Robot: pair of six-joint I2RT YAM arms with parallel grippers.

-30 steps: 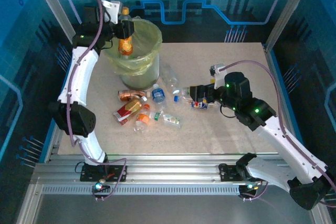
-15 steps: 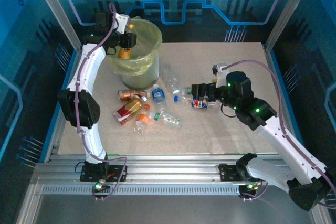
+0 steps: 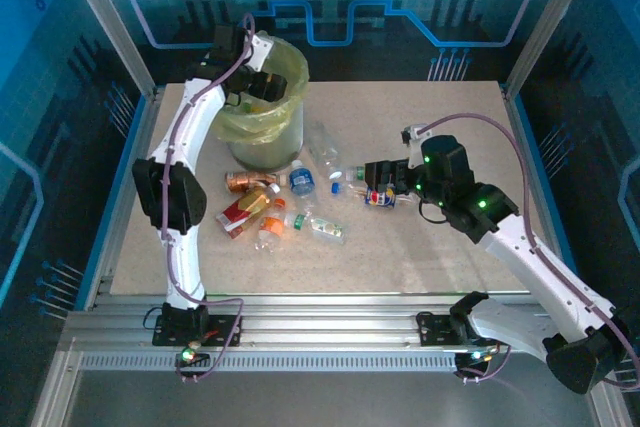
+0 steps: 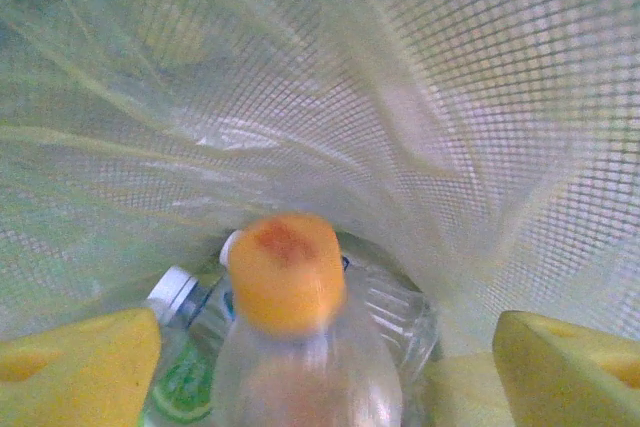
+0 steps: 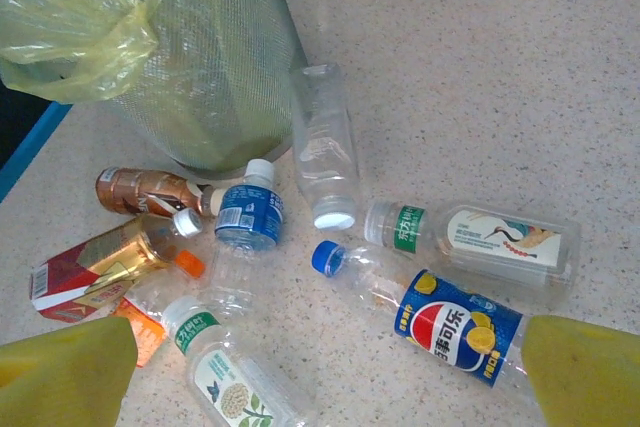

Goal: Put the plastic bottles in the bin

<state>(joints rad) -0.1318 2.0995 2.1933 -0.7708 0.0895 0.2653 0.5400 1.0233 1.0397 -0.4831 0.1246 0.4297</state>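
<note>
Left gripper (image 4: pixel 322 357) lowered inside bin (image 4: pixel 450 97), fingers now spread wide, nothing held. Orange-capped bottle (image 4: pixel 288 272), gripped above bin a second ago, released, cap up, over other bottles (image 4: pixel 180 342) lying in bin: judged binned. Right gripper (image 5: pixel 325 372) held fully open, empty, over blue-labelled bottle (image 5: pixel 455 327) right of bin. Loose bottles (image 3: pixel 265 207) left just beside bin.

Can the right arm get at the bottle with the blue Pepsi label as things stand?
Probably yes: the open right gripper hovers over the Pepsi bottle, and nothing lies on top of it, though the crane-label bottle is close.
</note>
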